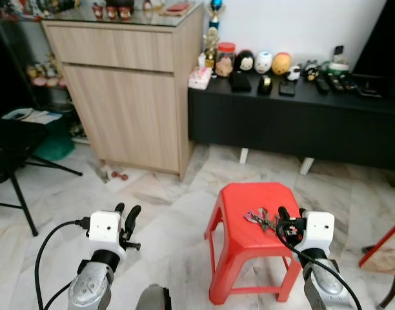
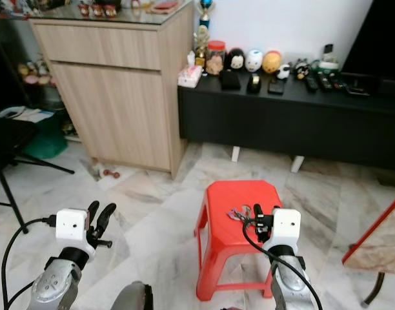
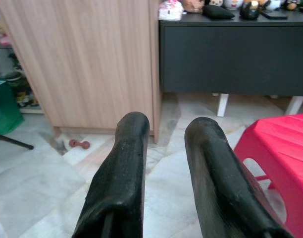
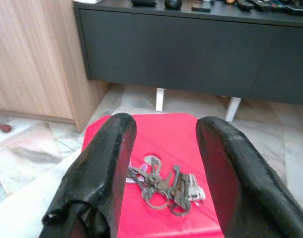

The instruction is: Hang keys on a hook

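Note:
A bunch of grey keys [image 1: 261, 218] lies on the top of a red plastic stool [image 1: 239, 200], near its right edge. My right gripper [image 1: 292, 217] hovers just behind the keys at stool height, open. In the right wrist view the keys [image 4: 164, 186] lie between and below the two spread fingers [image 4: 107, 158] of the right gripper [image 4: 166, 126], untouched. My left gripper [image 1: 126, 212] is held up over the marble floor to the left of the stool. It is open with nothing in it, and in the left wrist view the left gripper [image 3: 169, 124] faces the wooden cabinet.
A tall wooden cabinet [image 1: 130, 97] stands ahead on the left, with a low black console [image 1: 294, 123] full of small items beside it. A black chair frame [image 1: 10, 161] is at far left. A small dumbbell [image 1: 119, 175] lies by the cabinet. A red-edged object [image 1: 384, 248] is at right.

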